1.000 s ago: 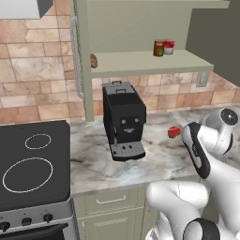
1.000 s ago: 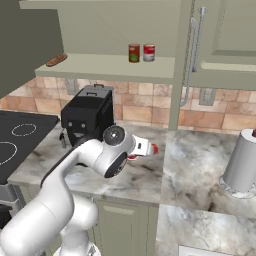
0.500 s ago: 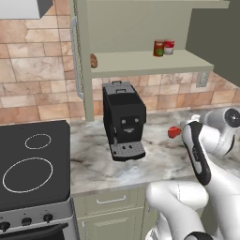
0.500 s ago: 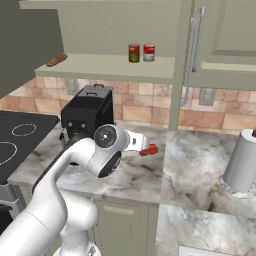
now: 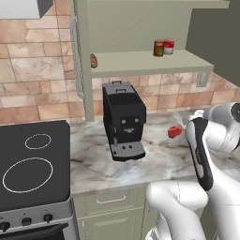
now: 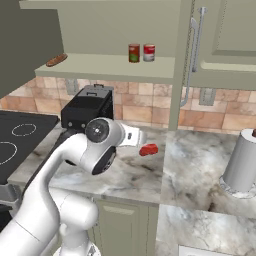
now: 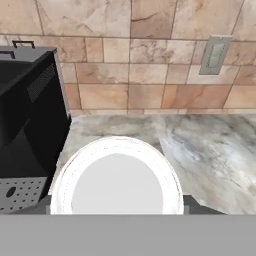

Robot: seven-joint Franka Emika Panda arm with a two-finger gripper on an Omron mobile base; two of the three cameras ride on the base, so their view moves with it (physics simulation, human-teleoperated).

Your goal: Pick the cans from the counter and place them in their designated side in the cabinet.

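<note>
step: judging placing not done, another can still in gripper, two cans standing side by side on cabinet shelf, above and right of coffee machine | counter: bearing red lumpy object right of machine | fingers: cannot tell whether apart or together | next: probably lifting held can up toward cabinet shelf

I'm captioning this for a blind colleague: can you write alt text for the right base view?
Two cans stand side by side on the cabinet shelf, above a marbled counter holding a black coffee machine, a small red object and a paper towel roll. The white arm folds low in front.
</note>
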